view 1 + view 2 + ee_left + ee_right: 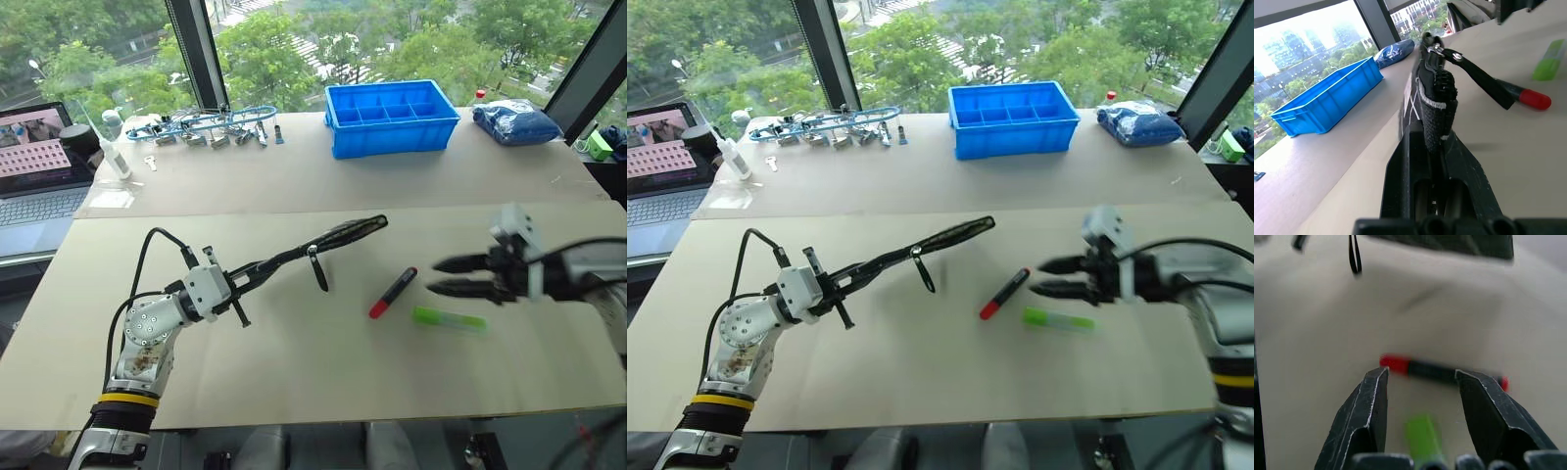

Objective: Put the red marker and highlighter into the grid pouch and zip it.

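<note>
We see the left tool (257,271) clamped on one end of the grid pouch (328,241), holding it up off the desk (294,362) edge-on, so that it reaches out toward the middle of the desk. Its black zipper pull strap (317,268) hangs loose below the pouch. The red marker (393,292) lies flat on the desk just beyond the pouch's far end, slanted, its red end nearer us. Just beside it, on the right, the highlighter (449,319) lies flat as well, not touching the marker. The right tool (457,275) hovers above the highlighter with its two fingers apart and nothing between them, pointing toward the marker. At the far side of the desk stand a blue compartment bin (392,117) and a blue bag (515,121); a laptop (39,166) sits at the left.
</note>
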You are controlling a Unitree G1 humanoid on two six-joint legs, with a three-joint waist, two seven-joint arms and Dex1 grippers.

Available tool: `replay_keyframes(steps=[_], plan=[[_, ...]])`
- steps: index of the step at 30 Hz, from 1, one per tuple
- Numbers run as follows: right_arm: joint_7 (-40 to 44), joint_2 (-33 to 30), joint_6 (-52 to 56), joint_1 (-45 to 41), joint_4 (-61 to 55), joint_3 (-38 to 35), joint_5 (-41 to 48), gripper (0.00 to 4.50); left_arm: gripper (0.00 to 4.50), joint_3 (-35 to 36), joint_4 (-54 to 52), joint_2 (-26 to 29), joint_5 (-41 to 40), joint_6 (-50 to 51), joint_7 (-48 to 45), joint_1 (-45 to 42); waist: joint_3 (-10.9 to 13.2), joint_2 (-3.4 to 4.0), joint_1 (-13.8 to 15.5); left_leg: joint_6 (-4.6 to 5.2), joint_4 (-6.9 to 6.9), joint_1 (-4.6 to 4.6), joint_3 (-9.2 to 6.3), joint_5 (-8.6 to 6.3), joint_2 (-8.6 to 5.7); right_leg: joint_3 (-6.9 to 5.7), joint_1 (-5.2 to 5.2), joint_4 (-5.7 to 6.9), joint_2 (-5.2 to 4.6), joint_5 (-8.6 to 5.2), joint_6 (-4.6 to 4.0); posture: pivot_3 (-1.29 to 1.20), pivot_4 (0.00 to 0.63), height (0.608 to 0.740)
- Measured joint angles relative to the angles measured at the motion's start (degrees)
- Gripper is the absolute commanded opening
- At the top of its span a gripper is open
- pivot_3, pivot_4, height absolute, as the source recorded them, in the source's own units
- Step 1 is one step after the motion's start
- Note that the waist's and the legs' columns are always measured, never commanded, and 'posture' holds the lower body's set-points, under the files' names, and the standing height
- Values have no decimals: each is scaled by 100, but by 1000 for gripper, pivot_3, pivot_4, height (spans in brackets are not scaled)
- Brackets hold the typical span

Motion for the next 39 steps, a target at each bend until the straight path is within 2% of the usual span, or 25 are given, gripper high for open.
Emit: replay_keyframes(steps=[4, 9, 17, 26, 29, 31, 39], plan=[[313, -222, -672, 144, 483, -4, -273, 2460, 0, -90, -158, -69, -5, 26, -80, 9, 3, -5, -36, -2, 1, 14, 1, 2, 2, 4, 10, -3, 0, -1, 0, 0, 150, 740], [557, -215, -1189, 66, 920, 410, -559, 2460, 0, -86, -210, -64, -55, 106, -102, 94, 3, -5, -19, -3, 9, 12, 1, 2, 2, 4, 9, -2, 0, 0, 0, 0, 150, 740], [548, 246, -2253, -602, 1849, 1310, -1488, 2460, 0, -48, -406, -19, -89, 240, -100, 227, 4, -7, 36, -2, 42, -2, 0, 2, 1, 3, 8, -1, 0, 0, 0, 0, 150, 740], [743, 334, -2783, -858, 2404, 1609, -1892, 2460, 0, 14, -501, -5, -88, 309, -21, 338, 4, -7, 52, -2, 49, -4, -1, 1, 1, 2, 9, -1, 0, 1, 2, 0, 150, 740], [598, 435, -2958, -1009, 2557, 1673, -2091, 1747, 0, 19, -527, -10, -85, 324, 12, 344, 3, -10, 36, -2, 49, -1, -1, 1, 1, 2, 11, -1, 0, 2, 1, 0, 150, 740], [519, 467, -3026, -1043, 2610, 1683, -2174, 1057, 0, 19, -573, -13, -85, 328, 31, 344, 1, -14, 32, -1, 49, 3, -1, 1, 1, 2, 17, -1, 0, 2, 1, 0, 150, 740], [435, 505, -3007, -1026, 2654, 1652, -2271, 997, 0, 21, -564, -12, -83, 328, 34, 332, 2, -32, 43, 5, 48, 59, -4, -4, 1, 2, 86, -9, 0, -2, 7, 0, 150, 740]])
